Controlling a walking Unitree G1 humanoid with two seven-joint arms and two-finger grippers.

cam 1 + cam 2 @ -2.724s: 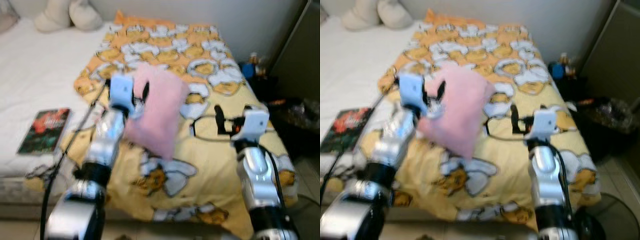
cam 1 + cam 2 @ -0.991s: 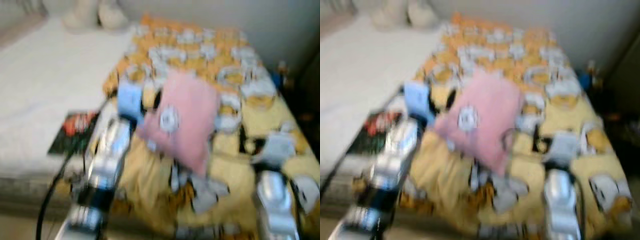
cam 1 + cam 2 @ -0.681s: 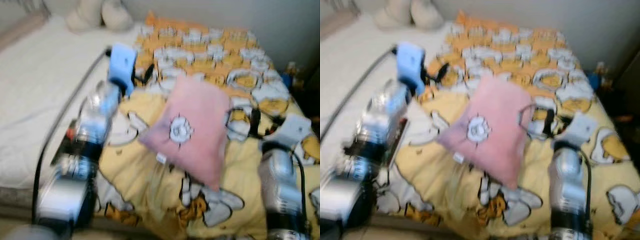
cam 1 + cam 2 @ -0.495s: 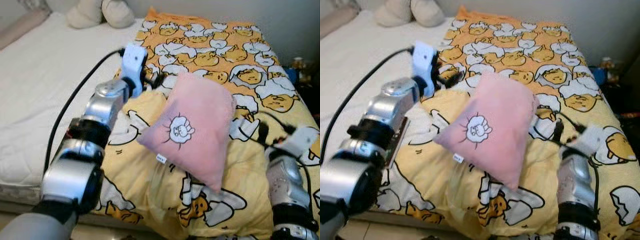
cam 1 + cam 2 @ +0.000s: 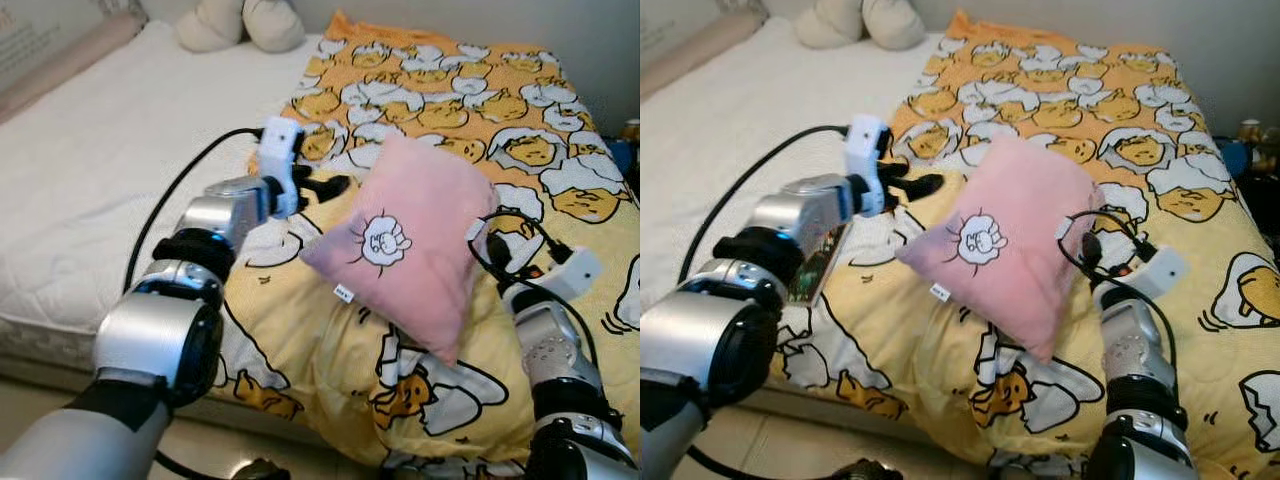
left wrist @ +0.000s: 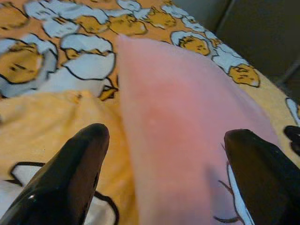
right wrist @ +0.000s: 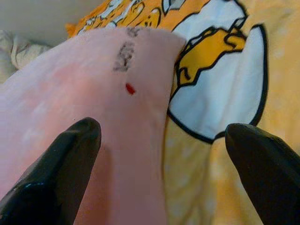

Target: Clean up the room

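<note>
Between the two grippers: pink pillow [image 5: 410, 240], lying free on the yellow egg-print blanket [image 5: 470, 90]. Left gripper [image 5: 325, 185] just beside the pillow's edge, fingers spread, nothing held. Right gripper [image 5: 1087, 243] at the opposite edge, fingers likewise parted and empty.

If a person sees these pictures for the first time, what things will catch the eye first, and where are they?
First comes the pink pillow with a small cartoon drawing, lying on the yellow blanket, which is printed with egg characters and covers the right side of the bed. The left gripper is open at the pillow's left edge and the right gripper is open at its right edge, neither gripping it. At the head of the white mattress sits a cream plush toy.
</note>
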